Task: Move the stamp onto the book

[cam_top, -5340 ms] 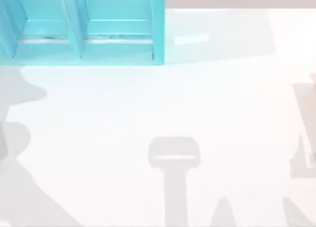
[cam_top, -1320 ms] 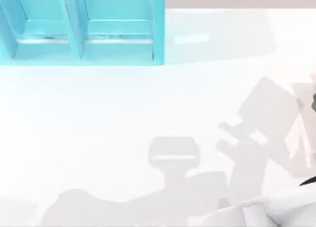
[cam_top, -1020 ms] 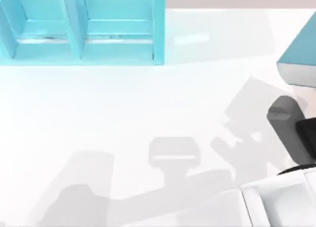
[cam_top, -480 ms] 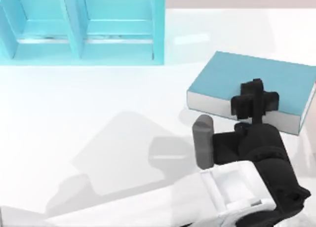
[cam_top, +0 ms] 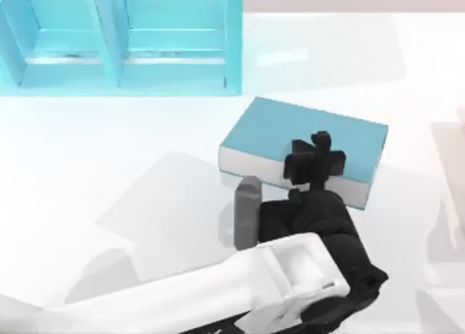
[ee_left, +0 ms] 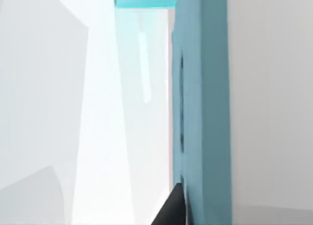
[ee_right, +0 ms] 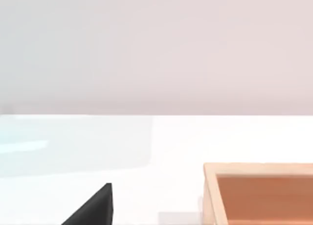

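1. Left arm (cam_top: pixel 218 294): white casing with a black wrist. It enters from the near left corner of the top view and reaches diagonally toward the middle of the worktop (cam_top: pixel 87 152).

2. Left gripper (cam_top: pixel 314 160): black, at the near long edge of the book, right of centre. Its fingers (cam_top: pixel 320 141) are closed narrow on the book, with one lying across the cover. In the left wrist view a dark finger (ee_left: pixel 171 213) presses against the book's face.

3. Book (cam_top: pixel 305 138): flat, with a teal-blue cover and white page edges along the near side. It is held by the left gripper over the centre-right of the worktop and turned slightly askew. A broad grey shadow (cam_top: pixel 167 203) lies apart from it to the left, so the book hangs clear of the surface. In the left wrist view it appears edge-on as a teal slab (ee_left: pixel 200 112).

4. Right gripper (ee_right: pixel 93 208): one dark tip appears in the right wrist view, and its state cannot be told.

5. Open box (ee_right: pixel 259 186): orange-tan with a raised pale rim. It sits on the white worktop in the right wrist view, near the dark tip but apart from it, with a pale wall beyond.

6. Shelf unit (cam_top: pixel 232 43): large, light blue, with upright dividers forming compartments. It stands at the far left of the worktop. Its right wall is near the book's far left corner but not touching it, and nothing stands between them.
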`<control>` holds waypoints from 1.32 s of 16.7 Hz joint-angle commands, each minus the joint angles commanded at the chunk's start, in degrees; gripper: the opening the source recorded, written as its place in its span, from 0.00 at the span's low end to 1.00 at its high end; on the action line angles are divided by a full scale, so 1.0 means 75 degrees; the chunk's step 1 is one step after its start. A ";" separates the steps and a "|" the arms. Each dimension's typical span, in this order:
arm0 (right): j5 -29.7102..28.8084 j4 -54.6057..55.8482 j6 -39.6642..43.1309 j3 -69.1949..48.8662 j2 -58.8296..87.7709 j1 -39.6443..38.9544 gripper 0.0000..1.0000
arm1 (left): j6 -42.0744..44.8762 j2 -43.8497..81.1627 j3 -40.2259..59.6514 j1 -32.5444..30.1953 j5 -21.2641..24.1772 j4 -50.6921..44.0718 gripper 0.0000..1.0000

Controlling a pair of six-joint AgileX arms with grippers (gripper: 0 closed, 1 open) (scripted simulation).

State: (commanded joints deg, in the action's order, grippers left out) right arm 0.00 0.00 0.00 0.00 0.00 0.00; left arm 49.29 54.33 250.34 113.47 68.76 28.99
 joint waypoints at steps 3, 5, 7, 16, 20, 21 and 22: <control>0.0000 0.0000 0.0000 0.0000 0.0000 0.0000 1.00 | 0.0000 0.0000 0.0000 0.0000 0.0000 0.0000 0.00; 0.0000 0.0000 0.0000 0.0000 0.0000 0.0000 1.00 | 0.0007 -0.0012 0.0031 -0.0025 -0.0023 0.0026 0.00; 0.0000 0.0000 0.0000 0.0000 0.0000 0.0000 1.00 | -0.0060 0.0009 0.0024 -0.0049 0.0009 0.0086 0.00; 0.0000 0.0000 0.0000 0.0000 0.0000 0.0000 1.00 | -0.0162 -0.0255 0.0175 -0.0051 0.0055 -0.0203 0.00; 0.0000 0.0000 0.0000 0.0000 0.0000 0.0000 1.00 | -0.0164 -0.0468 0.0280 -0.0060 0.0050 -0.0511 0.00; 0.0000 0.0000 0.0000 0.0000 0.0000 0.0000 1.00 | -0.0164 -0.0468 0.0280 -0.0060 0.0050 -0.0511 0.00; 0.0000 0.0000 0.0000 0.0000 0.0000 0.0000 1.00 | -0.0164 -0.0468 0.0280 -0.0060 0.0050 -0.0511 0.00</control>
State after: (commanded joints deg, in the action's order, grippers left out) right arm 0.00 0.00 0.00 0.00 0.00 0.00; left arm 48.06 50.82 252.44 113.02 69.14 25.16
